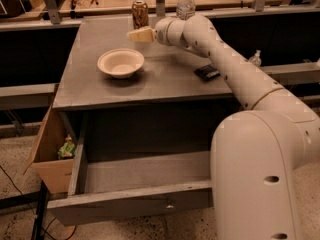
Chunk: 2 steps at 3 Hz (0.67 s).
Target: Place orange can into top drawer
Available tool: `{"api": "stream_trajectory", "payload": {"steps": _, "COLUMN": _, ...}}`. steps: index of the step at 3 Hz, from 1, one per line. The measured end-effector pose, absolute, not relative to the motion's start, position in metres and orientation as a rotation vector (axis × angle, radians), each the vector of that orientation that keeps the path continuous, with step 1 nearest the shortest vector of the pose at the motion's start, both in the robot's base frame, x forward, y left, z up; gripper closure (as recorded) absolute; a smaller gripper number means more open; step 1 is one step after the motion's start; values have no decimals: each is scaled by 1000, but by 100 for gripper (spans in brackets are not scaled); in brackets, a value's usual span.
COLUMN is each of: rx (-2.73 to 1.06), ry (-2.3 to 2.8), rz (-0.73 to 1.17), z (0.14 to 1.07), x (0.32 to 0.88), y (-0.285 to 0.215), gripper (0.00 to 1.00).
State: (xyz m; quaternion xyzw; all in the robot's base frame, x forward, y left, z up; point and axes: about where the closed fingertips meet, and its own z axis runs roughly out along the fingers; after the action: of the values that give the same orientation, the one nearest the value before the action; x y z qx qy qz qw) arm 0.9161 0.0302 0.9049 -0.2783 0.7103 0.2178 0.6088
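Camera view: a cardboard box [46, 151] sits left of the pulled-out top drawer [145, 173]. On the surface [170, 81], a bowl [120, 62] stands near the front. The orange can [140, 14] stands upright at the back edge. The claw [139, 34] is just in front of the can; spread or pressed together, I cannot tell. Further right are a water bottle [185, 4] and a black object [206, 72].

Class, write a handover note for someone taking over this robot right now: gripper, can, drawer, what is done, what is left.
The gripper hovers over the grey tabletop, just in front of the can, not yet gripping it.
The orange-brown cylindrical drink can stands upright near the table's back edge, left of a clear plastic water bottle.
The wide grey wooden top drawer is pulled open; nothing shows inside.
Done: drawer open, arm at the can.
Left: grasp the can, carry it forward, set it in the drawer.
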Motion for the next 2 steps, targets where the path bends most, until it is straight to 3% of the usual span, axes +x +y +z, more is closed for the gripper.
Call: {"api": "stream_trajectory", "payload": {"steps": 2, "rx": -503, "ry": 1668, "rz": 358, "z": 906, "x": 960, "y": 37, "gripper": 0}}
